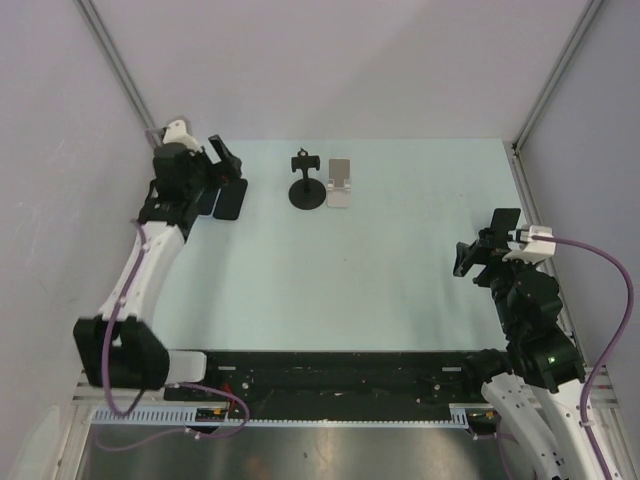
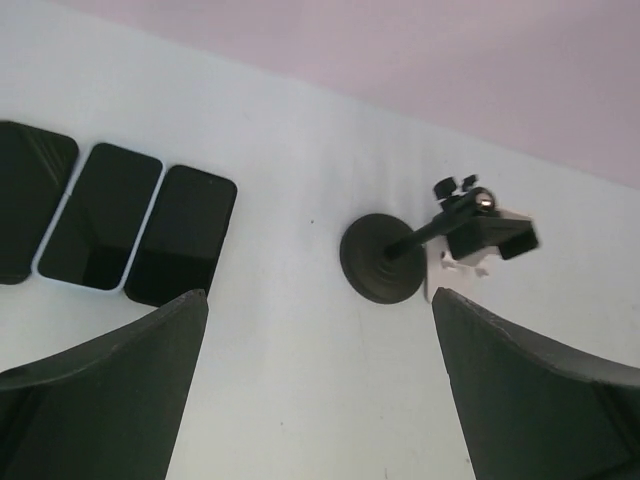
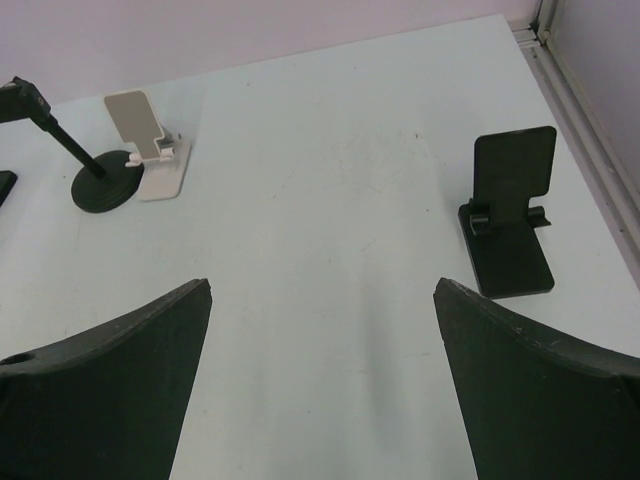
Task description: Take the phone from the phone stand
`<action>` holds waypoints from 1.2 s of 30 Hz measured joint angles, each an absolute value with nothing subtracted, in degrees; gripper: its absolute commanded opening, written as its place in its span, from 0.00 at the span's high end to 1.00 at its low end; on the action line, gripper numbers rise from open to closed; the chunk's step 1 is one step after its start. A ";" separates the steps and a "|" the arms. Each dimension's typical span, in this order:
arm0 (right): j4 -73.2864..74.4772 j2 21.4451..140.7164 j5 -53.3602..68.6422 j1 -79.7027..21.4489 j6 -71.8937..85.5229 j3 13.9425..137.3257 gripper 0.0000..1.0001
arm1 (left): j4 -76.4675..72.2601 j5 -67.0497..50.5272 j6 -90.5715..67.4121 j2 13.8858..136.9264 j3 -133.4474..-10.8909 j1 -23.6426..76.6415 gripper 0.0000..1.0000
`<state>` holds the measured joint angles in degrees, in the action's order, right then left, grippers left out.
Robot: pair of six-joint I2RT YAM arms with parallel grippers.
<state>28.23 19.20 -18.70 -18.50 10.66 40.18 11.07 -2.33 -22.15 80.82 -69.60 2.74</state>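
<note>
L arm [image 1: 140, 275] outstretched, R arm [image 1: 525, 300] prob. folded; L pincer [image 2: 320, 300], R pincer [image 3: 322, 285] wide-open, empty.

Lab test cell: alu frame rails [image 1: 112, 60], plain wall panels [image 1: 330, 60], pale worktable [image 1: 400, 270].

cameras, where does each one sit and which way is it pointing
Top external: above and behind the bases, looking down on the table; left arm and right arm both show.
Left wrist: on the left arm, facing three flat phones and the round-base stand; open left gripper at the bottom.
Right wrist: on the right arm, facing the white stand and black folding stand; open right gripper at the bottom.
Both wrist views share the round-base stand.
</note>
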 measured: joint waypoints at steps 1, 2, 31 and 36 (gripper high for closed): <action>28.16 19.81 -18.57 -18.50 10.85 40.18 0.00 | 10.87 -2.00 -21.85 77.21 -68.42 2.76 0.00; 28.03 20.45 -18.50 -18.50 10.98 40.18 0.00 | 10.81 -1.65 -21.39 73.52 -67.18 2.74 0.00; 21.96 69.30 -9.89 11.62 11.49 54.68 0.00 | 11.68 16.64 -4.80 20.47 -37.19 24.43 0.00; 14.87 73.10 -2.94 15.62 4.49 54.76 0.00 | 11.25 18.65 -3.90 17.06 -36.32 28.40 0.00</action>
